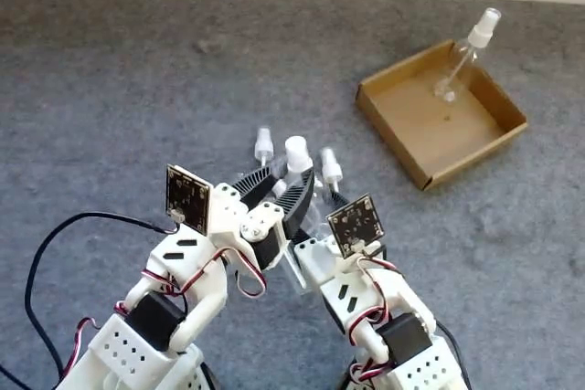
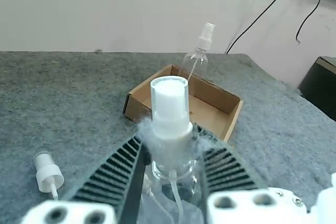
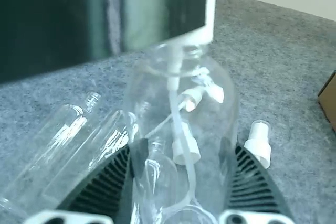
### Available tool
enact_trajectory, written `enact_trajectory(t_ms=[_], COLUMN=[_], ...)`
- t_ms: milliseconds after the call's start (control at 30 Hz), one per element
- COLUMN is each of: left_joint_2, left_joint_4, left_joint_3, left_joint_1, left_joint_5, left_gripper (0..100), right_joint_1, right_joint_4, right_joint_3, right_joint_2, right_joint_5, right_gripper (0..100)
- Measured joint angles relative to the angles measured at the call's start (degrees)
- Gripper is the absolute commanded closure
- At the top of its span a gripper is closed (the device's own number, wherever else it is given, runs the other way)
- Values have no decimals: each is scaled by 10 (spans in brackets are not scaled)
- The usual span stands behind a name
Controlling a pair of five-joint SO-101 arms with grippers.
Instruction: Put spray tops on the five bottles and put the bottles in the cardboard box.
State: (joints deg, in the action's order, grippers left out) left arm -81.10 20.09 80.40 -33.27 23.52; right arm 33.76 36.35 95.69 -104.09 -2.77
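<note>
Around the spray top (image 2: 169, 98), left tool (image 2: 170, 142) tight.

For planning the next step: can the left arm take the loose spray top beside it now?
Probably not: the left hand is shut on the fitted spray top of the bottle. The loose spray top lies uncovered on the mat.

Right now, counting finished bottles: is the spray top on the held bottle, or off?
On: the spray top sits on the bottle, its tube hanging inside. Whether it is screwed tight, cannot tell.
</note>
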Motion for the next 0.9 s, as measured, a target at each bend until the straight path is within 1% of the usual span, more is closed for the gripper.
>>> enact_trajectory(t_ms=[100, 233, 333, 533, 733, 900], left_joint_2=[0, 0, 9, 9, 9, -6], left_joint_4=[0, 5, 12, 31, 35, 102], left_joint_3=[0, 0, 1, 1, 0, -26], left_joint_1=[0, 0, 4, 28, 27, 28], left_joint_5=[-1, -46, -56, -56, -56, -56], left_gripper=[912, 804, 765, 755, 755, 758], right_joint_1=[-2, -3, -5, -6, -8, -8], right_joint_4=[0, -1, -1, -1, -1, -1], right_joint_3=[0, 0, 0, 0, 0, 0], right_joint_2=[0, -1, -1, -1, -1, -1], right_joint_5=[0, 1, 1, 1, 2, 2], right_gripper=[855, 855, 855, 855, 855, 855])
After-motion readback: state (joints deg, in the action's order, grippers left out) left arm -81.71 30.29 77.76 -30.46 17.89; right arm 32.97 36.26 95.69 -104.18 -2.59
